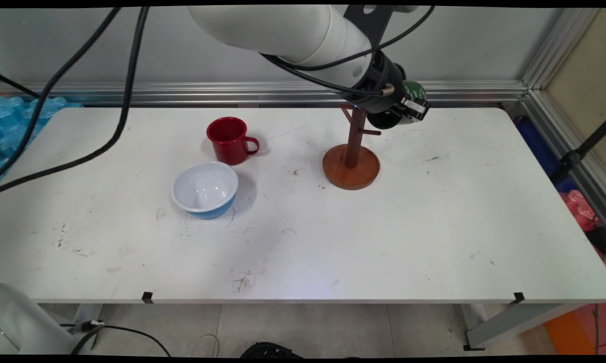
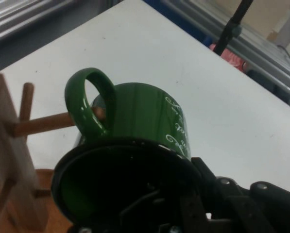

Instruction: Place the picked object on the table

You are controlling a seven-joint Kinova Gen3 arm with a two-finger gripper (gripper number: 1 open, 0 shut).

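My gripper (image 1: 401, 113) is shut on the rim of a green mug (image 1: 414, 92), held on its side just right of the wooden mug tree (image 1: 352, 151). In the hand view the green mug (image 2: 140, 116) has white lettering, and its handle (image 2: 89, 99) points toward the tree. One peg (image 2: 42, 122) reaches to the handle's lower part; whether its tip passes through the loop I cannot tell. My gripper (image 2: 179, 200) clamps the mug's wall, one finger inside the mouth and one outside. The tree's post (image 2: 4, 145) stands at the left edge.
A red mug (image 1: 228, 140) stands upright at the back left of centre. A blue bowl with a white inside (image 1: 205, 188) sits just in front of it. Black cables (image 1: 124, 101) hang over the table's left part. The table's right edge (image 1: 560, 201) borders an aluminium frame.
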